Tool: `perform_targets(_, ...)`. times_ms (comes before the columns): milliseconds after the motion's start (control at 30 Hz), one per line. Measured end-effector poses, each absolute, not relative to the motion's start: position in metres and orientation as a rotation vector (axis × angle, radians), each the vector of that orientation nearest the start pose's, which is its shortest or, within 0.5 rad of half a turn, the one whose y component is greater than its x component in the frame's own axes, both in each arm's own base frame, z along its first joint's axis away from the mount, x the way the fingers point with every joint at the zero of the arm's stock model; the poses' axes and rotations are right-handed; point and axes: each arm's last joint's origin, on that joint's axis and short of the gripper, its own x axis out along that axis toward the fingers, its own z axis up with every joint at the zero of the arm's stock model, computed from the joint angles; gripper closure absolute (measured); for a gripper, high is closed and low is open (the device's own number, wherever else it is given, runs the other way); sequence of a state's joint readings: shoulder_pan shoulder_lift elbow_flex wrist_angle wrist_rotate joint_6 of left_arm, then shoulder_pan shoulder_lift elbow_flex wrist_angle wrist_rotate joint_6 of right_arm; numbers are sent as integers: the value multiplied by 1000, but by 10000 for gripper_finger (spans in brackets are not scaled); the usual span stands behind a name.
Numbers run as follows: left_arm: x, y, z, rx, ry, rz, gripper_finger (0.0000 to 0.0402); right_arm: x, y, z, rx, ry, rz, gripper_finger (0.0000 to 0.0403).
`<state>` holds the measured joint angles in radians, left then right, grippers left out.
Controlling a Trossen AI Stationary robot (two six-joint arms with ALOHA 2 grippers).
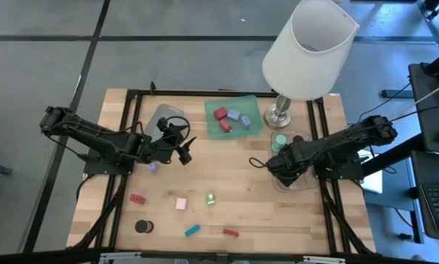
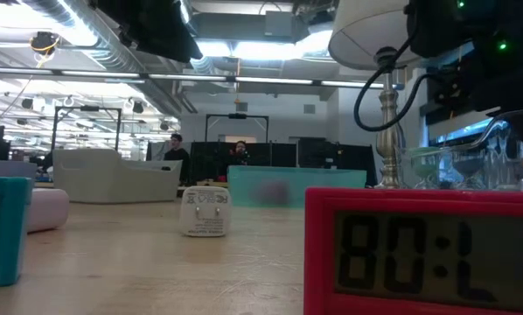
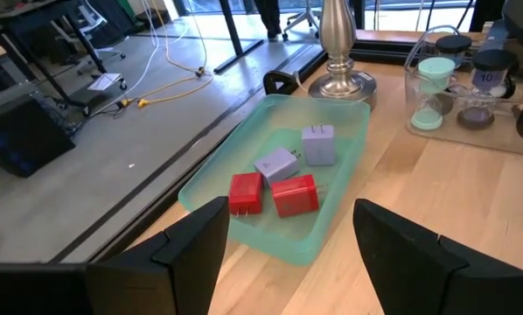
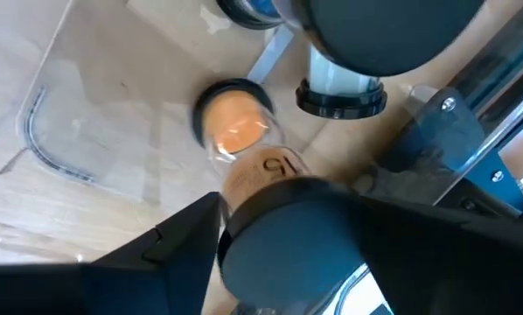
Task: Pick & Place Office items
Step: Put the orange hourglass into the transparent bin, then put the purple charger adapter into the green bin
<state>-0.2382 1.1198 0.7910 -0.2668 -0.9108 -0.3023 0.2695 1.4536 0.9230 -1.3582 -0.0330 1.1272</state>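
Left tool (image 1: 181, 144) spread wide, empty, beside green tray (image 1: 252, 125)
Right tool (image 1: 278, 163) over clear tray (image 4: 43, 144), grasp impossible to tell; pink block (image 1: 181, 204) loose on surface (image 1: 278, 213)

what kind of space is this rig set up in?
Probably an open-plan office or lab floor. The low view shows exposed ceiling ducts and strip lights, and two people at a row of monitors behind the wooden table. Smooth grey hard flooring surrounds the table, and cables trail across the floor.

Pale wood table (image 1: 241, 187), translucent green plastic tray (image 3: 209, 188)
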Motion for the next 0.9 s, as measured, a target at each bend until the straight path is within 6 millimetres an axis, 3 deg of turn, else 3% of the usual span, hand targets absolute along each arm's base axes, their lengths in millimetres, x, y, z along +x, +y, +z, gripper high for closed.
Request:
perform_targets(267, 226, -31, 271, 45, 403, 718, 160, 185, 50, 205, 533, 1822, -887, 113)
perform_targets(433, 227, -32, 270, 33, 415, 680, 160, 182, 48, 221, 502, 1887, -920, 100)
perform_targets(667, 229, -40, 267, -10, 493, 420, 160, 201, 51, 258, 478, 1734, -759, 105)
perform_targets(900, 227, -45, 263, -20, 567, 304, 160, 221, 52, 307, 363, 1431, -702, 111)
